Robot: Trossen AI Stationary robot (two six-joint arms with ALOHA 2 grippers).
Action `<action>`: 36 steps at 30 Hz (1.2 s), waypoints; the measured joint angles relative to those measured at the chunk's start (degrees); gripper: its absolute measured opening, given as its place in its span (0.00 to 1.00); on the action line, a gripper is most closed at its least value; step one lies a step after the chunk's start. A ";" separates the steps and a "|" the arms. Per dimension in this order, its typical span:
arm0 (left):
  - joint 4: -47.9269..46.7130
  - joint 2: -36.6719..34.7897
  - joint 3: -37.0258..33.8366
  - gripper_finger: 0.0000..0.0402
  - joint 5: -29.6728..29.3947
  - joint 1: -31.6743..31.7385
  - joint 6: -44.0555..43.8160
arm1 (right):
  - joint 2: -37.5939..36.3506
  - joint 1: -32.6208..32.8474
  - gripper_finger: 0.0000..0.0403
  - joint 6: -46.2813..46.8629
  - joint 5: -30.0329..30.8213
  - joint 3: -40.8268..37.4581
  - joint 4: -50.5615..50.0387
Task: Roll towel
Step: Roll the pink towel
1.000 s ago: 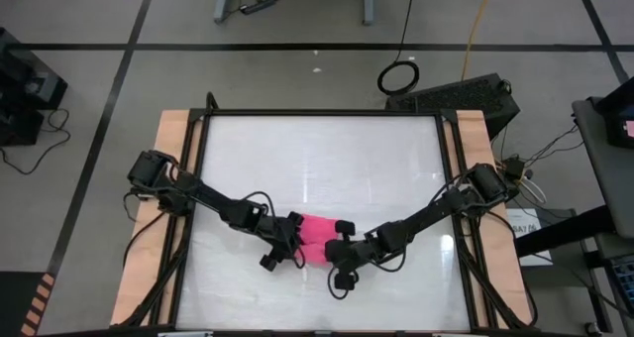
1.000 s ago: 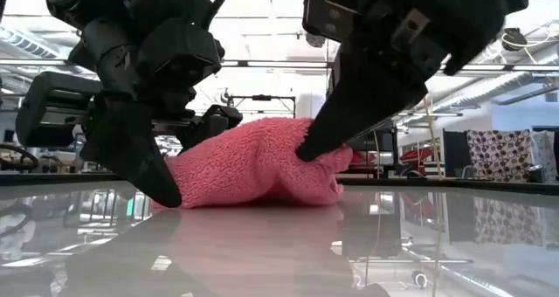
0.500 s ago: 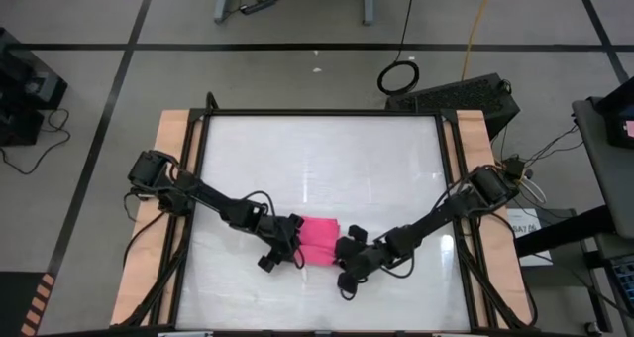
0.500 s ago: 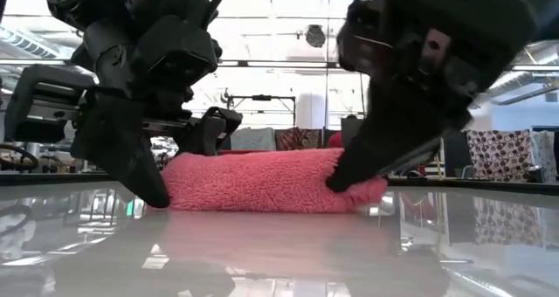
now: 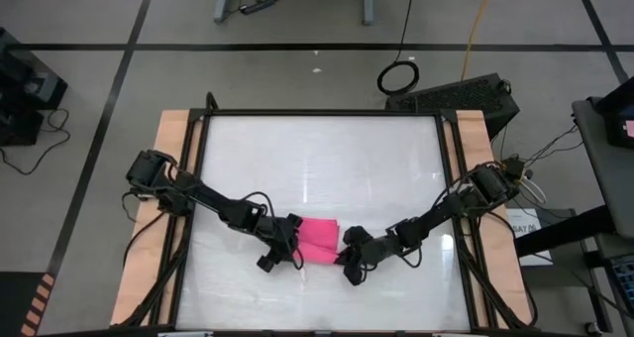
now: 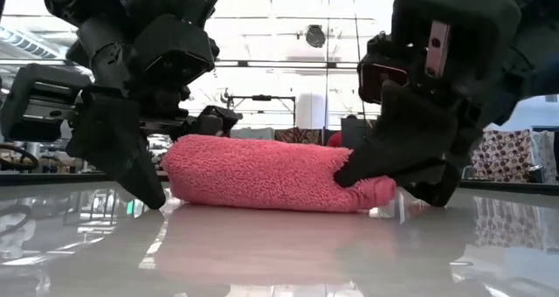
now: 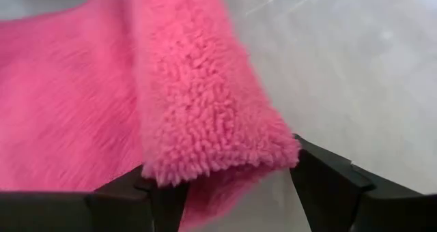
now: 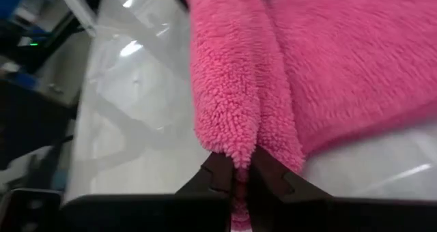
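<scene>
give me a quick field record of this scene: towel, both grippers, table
towel: pink towel lying on the table, folded over into a thick roll-like band, near the front middle
left gripper: left gripper at the towel's left end, fingers open on either side of the folded edge
right gripper: right gripper at the towel's right end, shut on the towel, pinching a fold of its edge
table: white glossy table with wooden side rails
task state: towel partly rolled, both arms low at its ends
</scene>
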 joint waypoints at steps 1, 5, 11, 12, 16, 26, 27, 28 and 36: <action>-0.53 -0.48 0.00 0.59 -1.61 -0.15 0.22 | 0.00 -0.38 0.03 0.03 -1.28 -0.04 0.82; -1.82 -2.93 -0.11 0.59 -9.14 -1.22 3.34 | 0.04 -1.95 0.03 0.48 -6.44 -0.06 3.18; -4.76 -6.28 -0.09 0.59 -17.50 -4.04 6.81 | 0.09 -4.05 0.03 1.87 -10.20 -0.06 4.43; -5.02 -6.71 -0.09 0.59 -18.69 -4.55 7.37 | 0.11 -4.33 0.03 1.90 -10.79 -0.06 4.53; -5.95 -8.18 -0.07 0.59 -23.30 -7.47 8.18 | 0.11 -5.00 0.03 2.71 -11.62 -0.04 4.70; -1.10 -6.72 -0.03 0.59 -27.74 -12.75 13.51 | 0.11 -6.55 0.03 4.22 -14.34 0.01 4.11; -0.84 -6.09 -0.01 0.59 -27.56 -12.43 13.53 | 0.11 -6.61 0.03 4.38 -14.42 0.01 4.11; -1.11 -5.40 0.00 0.59 -26.88 -12.04 13.53 | 0.11 -6.68 0.03 4.42 -14.42 0.01 4.15; 0.48 0.33 0.14 0.59 -23.61 -7.88 13.43 | 0.15 -6.73 0.03 4.50 -14.46 -0.01 4.35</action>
